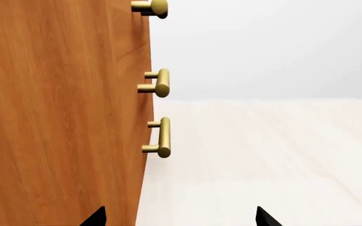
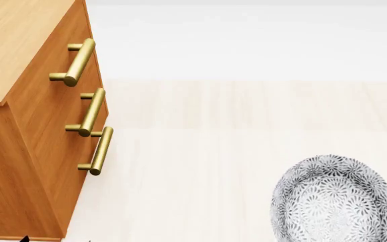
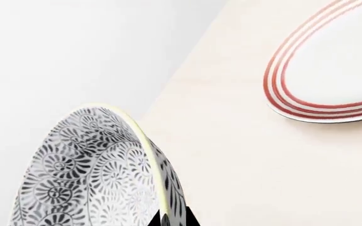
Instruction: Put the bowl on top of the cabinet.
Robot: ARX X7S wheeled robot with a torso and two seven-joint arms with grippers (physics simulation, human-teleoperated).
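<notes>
We should lift the bowl (image 2: 336, 200) slowly and keep it level so it clears the cabinet (image 2: 18, 50) top at ten o'clock; the bowl sits at five o'clock, its rim right at our right claw (image 3: 171, 219), seemingly pinched; our left claw (image 1: 179, 217) is spread wide and empty

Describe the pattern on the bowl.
White with dense grey-black flower motifs on the bowl; clearest in the head view.
</notes>
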